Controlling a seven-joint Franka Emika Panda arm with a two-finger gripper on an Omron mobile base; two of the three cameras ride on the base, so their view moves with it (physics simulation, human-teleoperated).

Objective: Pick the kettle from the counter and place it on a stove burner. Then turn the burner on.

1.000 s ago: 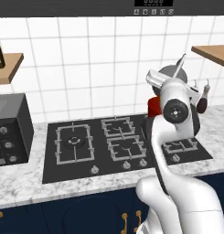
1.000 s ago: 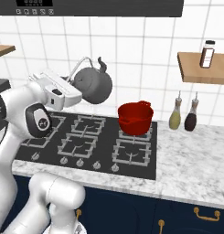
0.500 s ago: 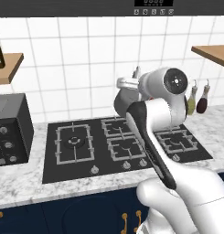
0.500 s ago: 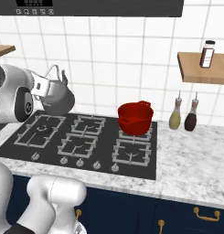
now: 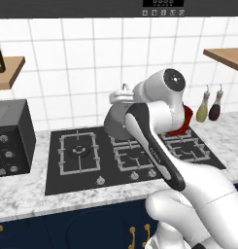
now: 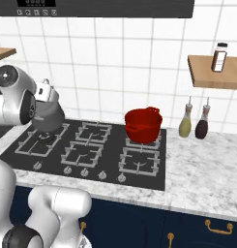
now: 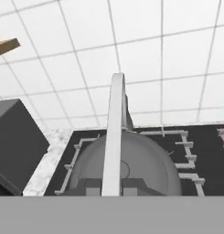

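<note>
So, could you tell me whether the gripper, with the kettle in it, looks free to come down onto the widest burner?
Probably yes. The gripper holds the kettle by its handle near the widest burner, whose grate looks bare; the red pot sits well aside.

Kettle dull grey; pot red; cooktop black; counter pale marbled; tiles white.

kettle above cooktop (pot right)

No readable text anywhere; display above stove shows light marks, too blurred to read.
</note>
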